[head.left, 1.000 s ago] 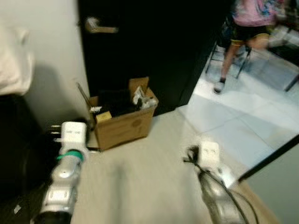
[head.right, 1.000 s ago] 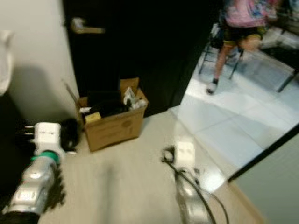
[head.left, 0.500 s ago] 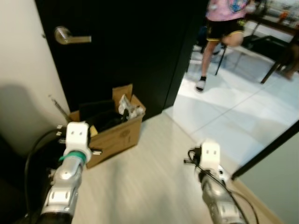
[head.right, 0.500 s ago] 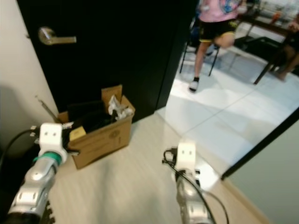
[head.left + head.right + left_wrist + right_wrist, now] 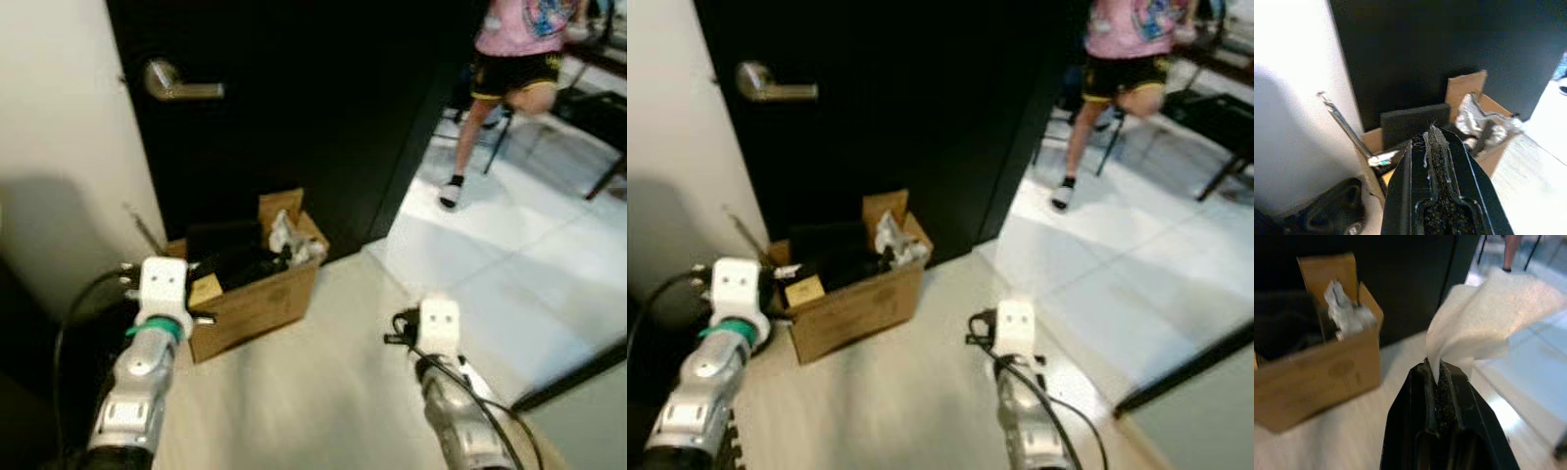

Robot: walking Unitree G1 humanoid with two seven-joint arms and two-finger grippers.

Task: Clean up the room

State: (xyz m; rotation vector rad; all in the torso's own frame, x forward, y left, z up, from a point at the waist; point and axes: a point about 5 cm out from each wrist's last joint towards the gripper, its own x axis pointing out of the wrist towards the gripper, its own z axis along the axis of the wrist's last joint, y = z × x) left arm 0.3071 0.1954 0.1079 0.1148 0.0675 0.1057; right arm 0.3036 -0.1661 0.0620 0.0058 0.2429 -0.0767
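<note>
Between the right tool (image 5: 1442, 374) fingers, pressed together, a white tissue (image 5: 1484, 320) is pinched by one corner. Judged light, limp and easily torn; that hold suffices. Ahead and to its left, the open cardboard box (image 5: 257, 294) holds dark items and crumpled wrapping. Left tool (image 5: 1433, 142) closed, empty, just beside the box.

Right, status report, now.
Right gripper shut on tissue. Left gripper shut, empty. Box ahead by black door, already holding trash. Person beyond the doorway, off the path.
</note>
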